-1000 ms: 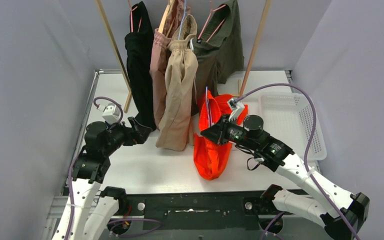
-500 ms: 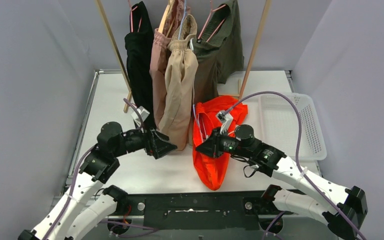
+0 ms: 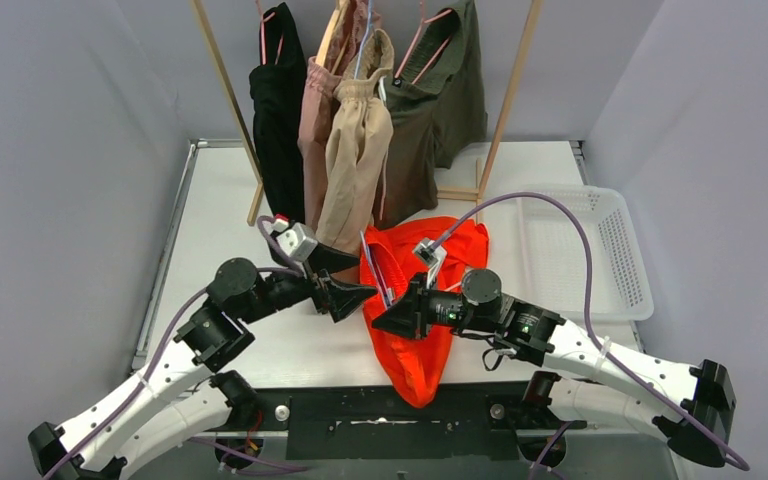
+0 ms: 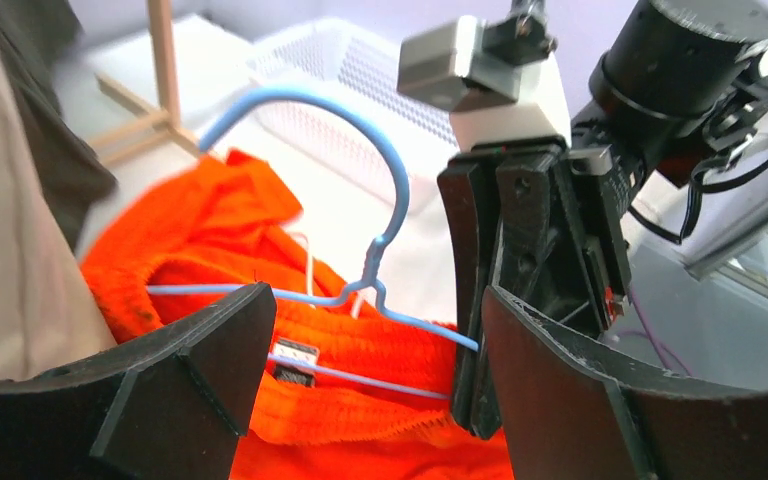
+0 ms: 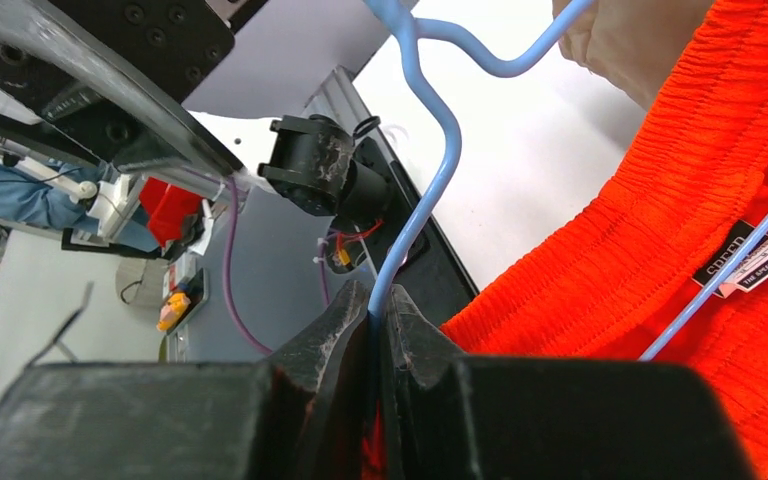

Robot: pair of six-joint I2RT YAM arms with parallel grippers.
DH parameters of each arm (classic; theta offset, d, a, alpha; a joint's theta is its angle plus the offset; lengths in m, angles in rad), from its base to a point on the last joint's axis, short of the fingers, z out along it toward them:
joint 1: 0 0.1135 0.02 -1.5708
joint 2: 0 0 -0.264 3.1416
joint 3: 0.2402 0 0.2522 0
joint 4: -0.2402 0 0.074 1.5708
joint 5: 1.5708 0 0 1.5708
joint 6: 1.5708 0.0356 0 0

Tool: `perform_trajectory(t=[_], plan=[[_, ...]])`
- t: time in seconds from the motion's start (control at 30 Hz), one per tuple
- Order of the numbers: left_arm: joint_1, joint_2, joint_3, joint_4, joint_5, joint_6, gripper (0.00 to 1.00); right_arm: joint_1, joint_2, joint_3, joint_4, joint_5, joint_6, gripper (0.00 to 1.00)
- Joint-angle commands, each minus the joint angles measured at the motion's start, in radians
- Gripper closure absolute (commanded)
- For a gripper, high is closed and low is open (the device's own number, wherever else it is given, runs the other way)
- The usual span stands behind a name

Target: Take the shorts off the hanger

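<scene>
We see bright orange soft shorts point(image 3: 422, 335) with a bunched, stretchy waist. They are on a thin light blue wire hanger point(image 4: 372, 268), in the middle near the front. The waist is up by the hanger, and the rest of the shorts trails down toward the front. The hanger's straight bar runs across the waist, over a small black and white label. Its round hook curves away from the shorts. A white string shows at the waist.

At the back, four more shorts hang straight down, close together. The beige shorts point(image 3: 355, 170) are in front. The dusty pink shorts point(image 3: 314, 135) are just beside them on the left. The dark olive green shorts point(image 3: 442, 95) are on the right.
</scene>
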Motion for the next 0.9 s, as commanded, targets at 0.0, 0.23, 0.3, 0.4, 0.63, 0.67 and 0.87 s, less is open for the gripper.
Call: perform_trajectory(t=[0.0, 0.23, 0.3, 0.4, 0.63, 0.67, 0.87], plan=[[-0.004, -0.061, -0.01, 0.139, -0.078, 0.097, 0.25, 0.02, -0.012, -0.007, 0.208, -0.004, 0.022, 1.0], [-0.004, -0.035, -0.047, 0.224, 0.001, 0.071, 0.34, 0.04, -0.009, -0.035, 0.253, -0.008, 0.045, 1.0], [-0.004, -0.006, -0.032, 0.237, 0.04, 0.064, 0.44, 0.046, -0.008, -0.031, 0.263, -0.012, 0.042, 1.0], [-0.004, 0.036, 0.011, 0.179, 0.06, 0.072, 0.54, 0.051, -0.017, -0.033, 0.287, -0.025, 0.037, 1.0], [-0.002, 0.037, -0.012, 0.28, 0.054, 0.043, 0.63, 0.053, -0.033, -0.03, 0.268, -0.033, 0.026, 1.0], [-0.002, 0.04, -0.006, 0.285, 0.051, 0.041, 0.68, 0.053, -0.035, -0.027, 0.259, -0.03, 0.025, 1.0], [-0.002, 0.085, 0.03, 0.28, 0.08, 0.028, 0.69, 0.053, -0.069, -0.029, 0.23, -0.016, 0.024, 1.0]])
